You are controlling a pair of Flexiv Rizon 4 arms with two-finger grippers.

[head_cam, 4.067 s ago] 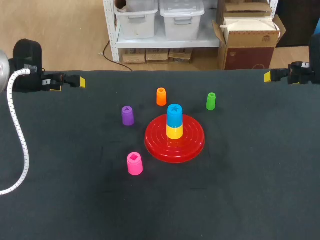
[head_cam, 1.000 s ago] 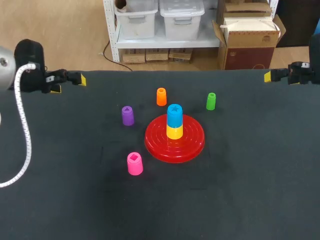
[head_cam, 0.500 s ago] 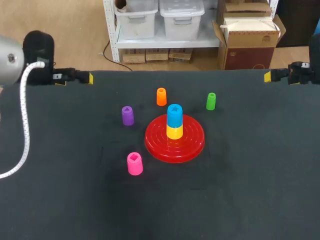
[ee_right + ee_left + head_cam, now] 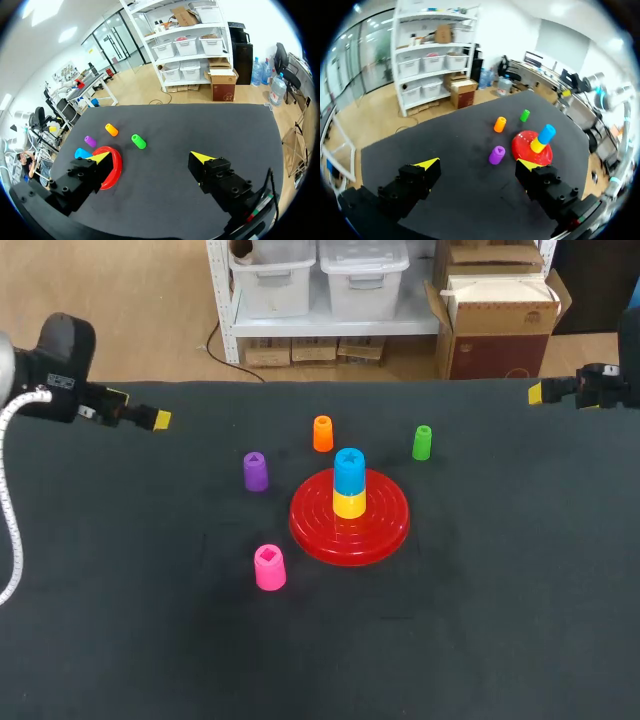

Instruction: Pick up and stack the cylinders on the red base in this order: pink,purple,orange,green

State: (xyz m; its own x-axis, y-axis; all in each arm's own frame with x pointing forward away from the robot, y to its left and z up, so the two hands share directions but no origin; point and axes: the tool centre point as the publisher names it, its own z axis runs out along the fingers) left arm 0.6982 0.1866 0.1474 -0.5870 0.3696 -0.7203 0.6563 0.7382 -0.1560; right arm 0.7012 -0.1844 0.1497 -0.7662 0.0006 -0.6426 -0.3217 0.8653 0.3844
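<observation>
Black table [image 4: 500, 640] fills the head view below the top strip. Left gripper [image 4: 158, 420] is held at the upper left of the frame, over the table's far edge; in its wrist view the left gripper [image 4: 479, 163] is seen with jaws spread wide and nothing between them. Right gripper [image 4: 536, 392] is parked at the upper right edge; its wrist view shows the right gripper [image 4: 150, 156] likewise parted and empty. Red base [image 4: 385, 530] lies at frame centre, already carrying a blue cylinder [image 4: 349, 469] on a yellow cylinder [image 4: 349, 505]. Pink cylinder [image 4: 269, 568], first in the order, stands upright just below and left of the base, apart from it. Purple cylinder [image 4: 255, 471], orange cylinder [image 4: 322, 433] and green cylinder [image 4: 422, 442] stand above the base, untouched. Judged step: approach to pink by the left arm. It should be straddled from directly above, gripped low on its sides, lifted straight and seated coaxially on the blue top, since a tilted release would likely topple the stack.
</observation>
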